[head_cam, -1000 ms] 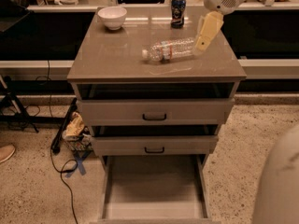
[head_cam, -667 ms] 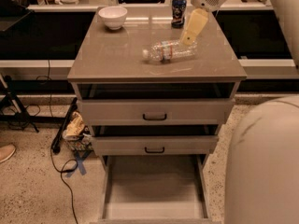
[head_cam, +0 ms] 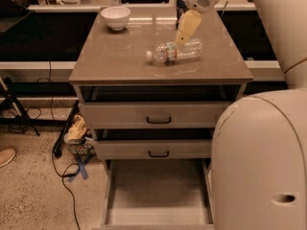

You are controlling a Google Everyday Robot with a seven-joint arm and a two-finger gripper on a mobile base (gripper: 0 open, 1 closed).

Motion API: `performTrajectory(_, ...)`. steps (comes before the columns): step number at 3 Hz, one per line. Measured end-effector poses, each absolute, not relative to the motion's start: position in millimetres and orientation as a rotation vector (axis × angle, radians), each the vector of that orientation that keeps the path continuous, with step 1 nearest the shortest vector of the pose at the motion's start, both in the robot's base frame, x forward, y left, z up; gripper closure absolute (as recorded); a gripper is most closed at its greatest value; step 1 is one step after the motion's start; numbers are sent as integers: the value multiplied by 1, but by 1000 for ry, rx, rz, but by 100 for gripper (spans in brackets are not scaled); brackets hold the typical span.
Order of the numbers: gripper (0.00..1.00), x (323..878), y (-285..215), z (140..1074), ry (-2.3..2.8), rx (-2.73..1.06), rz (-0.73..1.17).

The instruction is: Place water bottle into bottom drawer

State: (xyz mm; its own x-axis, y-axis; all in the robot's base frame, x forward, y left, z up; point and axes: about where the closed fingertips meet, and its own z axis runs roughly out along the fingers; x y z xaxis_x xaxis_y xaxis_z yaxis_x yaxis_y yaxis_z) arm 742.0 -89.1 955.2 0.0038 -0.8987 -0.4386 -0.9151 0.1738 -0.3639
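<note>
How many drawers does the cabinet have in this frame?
3. The top drawer and middle drawer, both black-handled, are stacked under the cabinet top; the bottom drawer is pulled out at floor level. The gripper is right over the water bottle.

Cabinet top [head_cam: 120, 56]: white bowl [head_cam: 115, 17] back left; water bottle [head_cam: 173, 51] lying sideways, centre-right; pincer [head_cam: 182, 38] just above it.

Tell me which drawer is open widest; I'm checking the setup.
The bottom drawer, pulled far out, floor showing; the top drawer and middle drawer barely protrude. The gripper is right by the water bottle.
</note>
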Motion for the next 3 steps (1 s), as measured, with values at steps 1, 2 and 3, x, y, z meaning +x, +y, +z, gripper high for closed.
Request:
performTrajectory(1, 0, 749, -93, 942, 1915, -1744, -60)
performTrajectory(2, 0, 763, -114, 915, 2015, -1748, -200)
performTrajectory(3, 0, 777, -137, 890, 2114, -1726, -296)
